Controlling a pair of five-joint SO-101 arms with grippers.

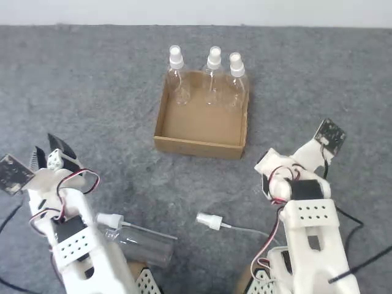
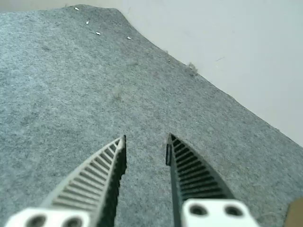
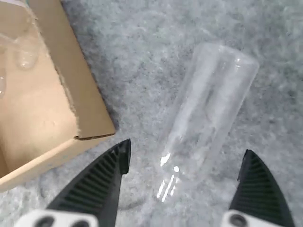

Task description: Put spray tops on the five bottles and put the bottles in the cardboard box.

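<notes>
Three clear bottles [image 1: 211, 82] with white spray tops stand along the far wall inside the cardboard box [image 1: 199, 147]. Another clear bottle [image 1: 139, 242] lies by the left arm, a white spray top [image 1: 110, 219] at its neck end. A loose spray top [image 1: 210, 220] with its thin tube lies on the carpet between the arms. My right gripper [image 3: 184, 161] is open, low over a topless clear bottle [image 3: 208, 109] lying beside the box corner [image 3: 90, 123]. My left gripper [image 2: 146, 139] [image 1: 52, 152] is open over bare carpet, left of the box.
Grey carpet [image 1: 110, 92] covers the table to a pale wall [image 2: 236, 47] at the far edge. The right arm's body [image 1: 309, 211] stands over the spot right of the box's near corner. Open carpet lies left and right of the box.
</notes>
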